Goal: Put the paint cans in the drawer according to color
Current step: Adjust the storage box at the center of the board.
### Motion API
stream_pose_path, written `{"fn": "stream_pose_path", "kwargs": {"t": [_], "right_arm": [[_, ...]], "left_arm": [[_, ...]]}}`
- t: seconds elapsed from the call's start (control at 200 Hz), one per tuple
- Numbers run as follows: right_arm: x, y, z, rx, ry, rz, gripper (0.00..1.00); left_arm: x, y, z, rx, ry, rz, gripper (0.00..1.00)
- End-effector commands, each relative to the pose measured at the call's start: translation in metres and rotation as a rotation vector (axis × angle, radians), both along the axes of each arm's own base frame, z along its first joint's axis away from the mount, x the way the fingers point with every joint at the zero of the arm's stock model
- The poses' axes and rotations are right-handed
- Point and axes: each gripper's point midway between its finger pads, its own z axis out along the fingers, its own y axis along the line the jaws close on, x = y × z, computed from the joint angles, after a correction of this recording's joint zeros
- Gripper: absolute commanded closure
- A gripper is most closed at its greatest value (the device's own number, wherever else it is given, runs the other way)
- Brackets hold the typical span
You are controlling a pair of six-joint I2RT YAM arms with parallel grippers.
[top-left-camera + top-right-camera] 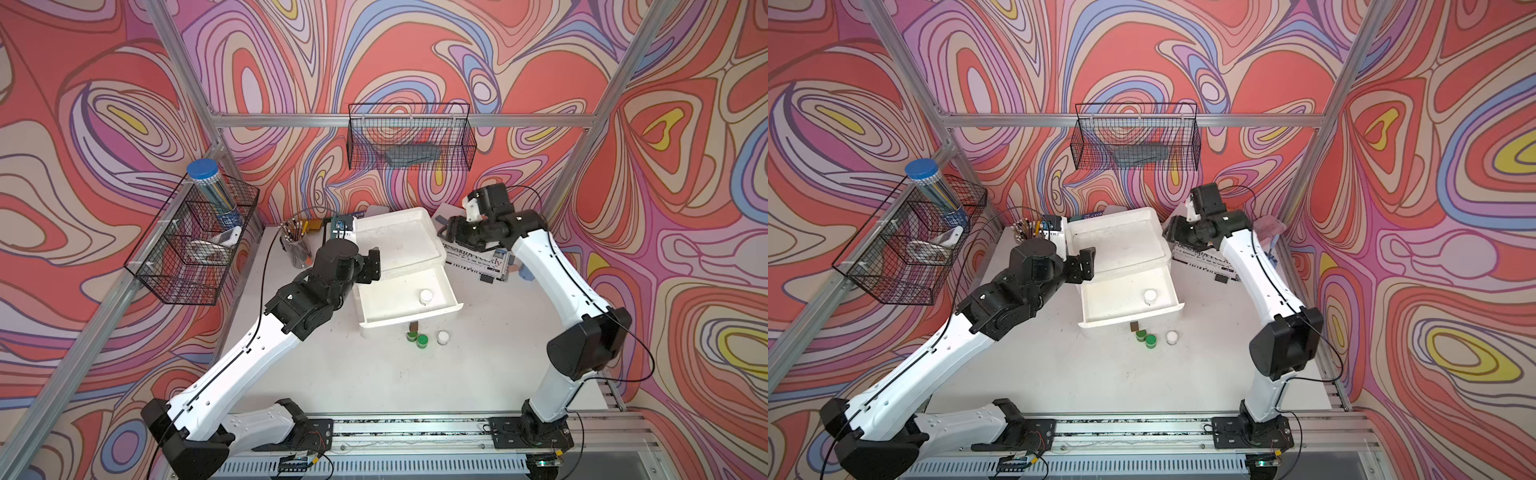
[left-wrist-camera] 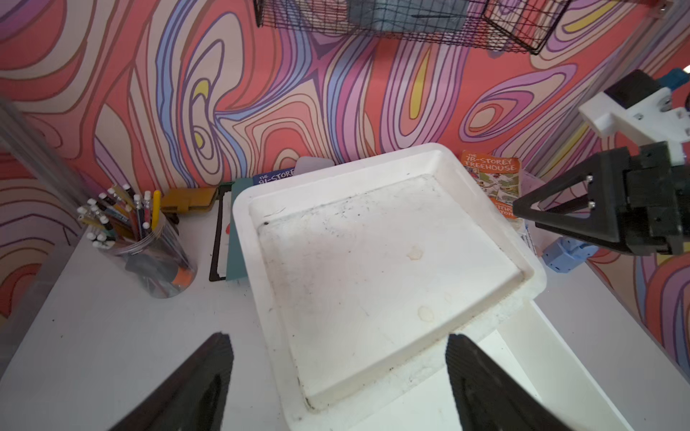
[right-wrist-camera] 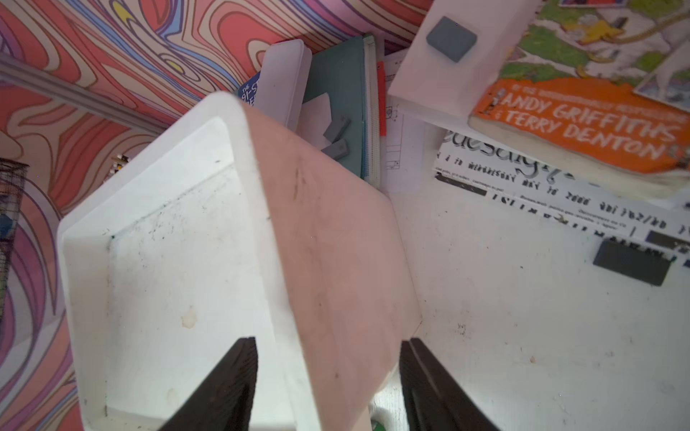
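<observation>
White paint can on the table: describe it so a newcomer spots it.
Find the white drawer unit mid-table, its drawer pulled open. Three small jars stand on the table before the drawer front. Yours is the white paint can at the row's end toward the right arm; both neighbours are green.

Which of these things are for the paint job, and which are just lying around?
For the job: open drawer, white paint can inside it, white paint can in front of it, two green paint cans.
Just lying about: pencil cup, newspaper, blue-lidded tube, orange book.
</observation>
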Motion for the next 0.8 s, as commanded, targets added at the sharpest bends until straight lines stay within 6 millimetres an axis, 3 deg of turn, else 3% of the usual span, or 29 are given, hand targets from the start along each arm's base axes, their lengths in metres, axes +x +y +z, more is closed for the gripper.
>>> {"fn": "stream_pose_path", "kwargs": {"t": [0.0, 0.22, 0.491, 0.796], "right_arm": [[0.01, -0.006, -0.021, -0.208, -0.006, 0.011, 0.39], [0.036, 0.008, -0.031, -0.3, -0.041, 0.048, 0.5], [0.038, 0.065, -0.035, -0.149, -0.039, 0.225, 0.61], [0.036, 0.119, -0.035, -0.054, -0.064, 0.362, 0.62]], "left_arm": [[-0.001, 0.015, -0.012, -0.081, 0.076, 0.078, 0.12], [-0.002, 0.026, -0.013, -0.098, 0.079, 0.113, 0.12], [-0.005, 0.032, -0.014, -0.09, 0.079, 0.132, 0.13], [-0.01, 0.028, -0.011, -0.094, 0.07, 0.08, 0.14]]}}
